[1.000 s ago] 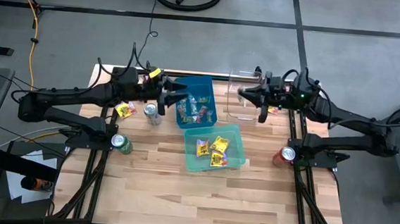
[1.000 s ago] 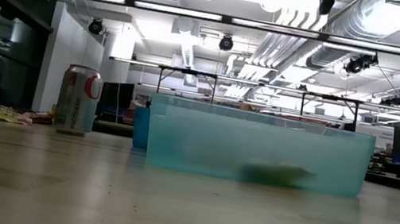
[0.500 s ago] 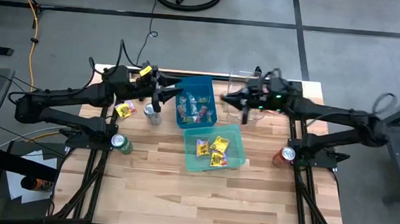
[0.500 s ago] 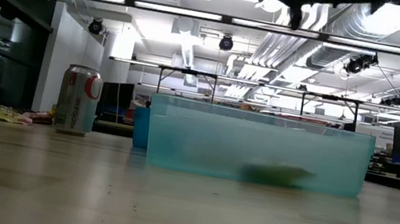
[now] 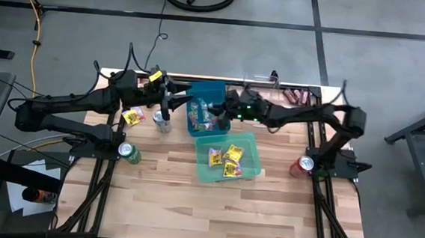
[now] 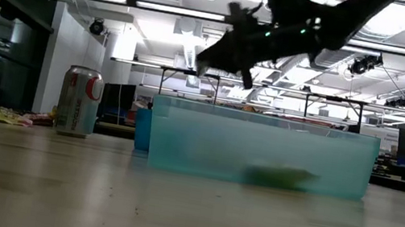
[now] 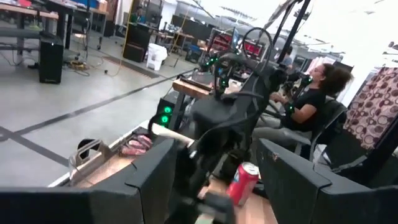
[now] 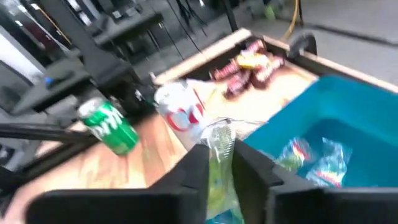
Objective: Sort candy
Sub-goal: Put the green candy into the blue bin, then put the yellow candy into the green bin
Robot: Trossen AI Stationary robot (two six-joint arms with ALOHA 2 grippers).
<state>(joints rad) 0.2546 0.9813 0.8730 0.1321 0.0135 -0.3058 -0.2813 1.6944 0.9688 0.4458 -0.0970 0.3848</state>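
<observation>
While the right gripper (image 5: 220, 113) is hanging over the blue bin (image 5: 218, 95), its fingers are pinching a small greenish wrapped candy (image 8: 217, 155), jaws nearly together. Left gripper (image 5: 178, 101) is waiting at the bin's left edge, fingers spread wide, holding nothing visible. More candy is sitting in the blue bin, yellow packets (image 5: 232, 155) are lying in the teal bin (image 5: 250, 140), and more pieces are lying on the table.

Risk: the two grippers are crowding each other over the bin, so a bump could knock the piece loose; letting go too early could be dropping it outside the walls. The silver can (image 5: 161, 120) is standing just beside the bin under the left arm, easy to tip. The green can (image 5: 127, 153) and red can (image 5: 302, 166) are standing well clear.
</observation>
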